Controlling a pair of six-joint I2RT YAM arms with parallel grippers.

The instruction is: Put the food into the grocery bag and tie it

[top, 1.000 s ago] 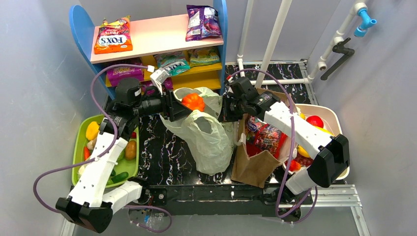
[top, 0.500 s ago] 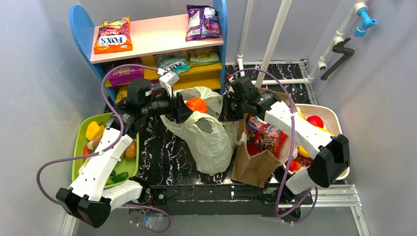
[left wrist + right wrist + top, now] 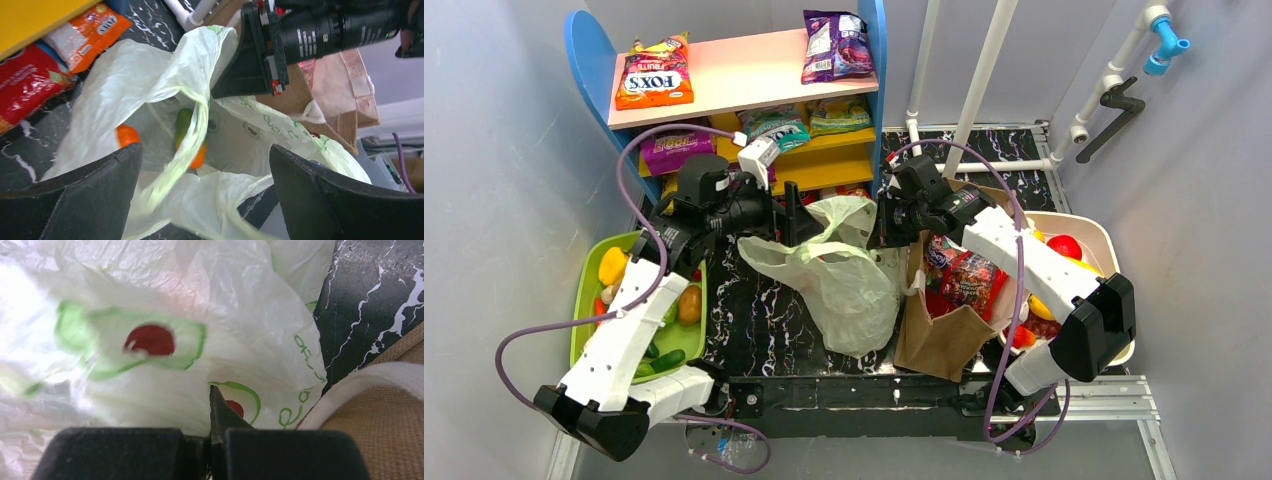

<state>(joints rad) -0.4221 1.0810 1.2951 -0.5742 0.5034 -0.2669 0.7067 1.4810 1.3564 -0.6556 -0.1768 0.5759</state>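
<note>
The pale-green grocery bag (image 3: 849,290) lies open on the dark marbled table. My left gripper (image 3: 796,222) is open and empty at the bag's left rim. In the left wrist view its jaws stand wide apart (image 3: 204,150) over the bag (image 3: 145,75), with an orange-red piece (image 3: 126,135) and a green and orange piece (image 3: 184,124) inside. My right gripper (image 3: 882,222) is shut on the bag's right edge, also seen in the right wrist view (image 3: 212,390) against the printed plastic (image 3: 150,290). More food, including a yellow piece (image 3: 611,265), lies in the green tray (image 3: 584,300).
A stiff brown burlap bag (image 3: 944,335) with snack packets stands right of the grocery bag. A white bin (image 3: 1106,240) with fruit is at far right. A shelf (image 3: 744,70) with snack packets stands behind. White pipes (image 3: 979,70) rise at the back.
My left gripper held the orange-red round piece above the bag's mouth. It has opened, the piece has dropped into the bag, and the gripper has drawn back slightly left. The right arm has not moved.
</note>
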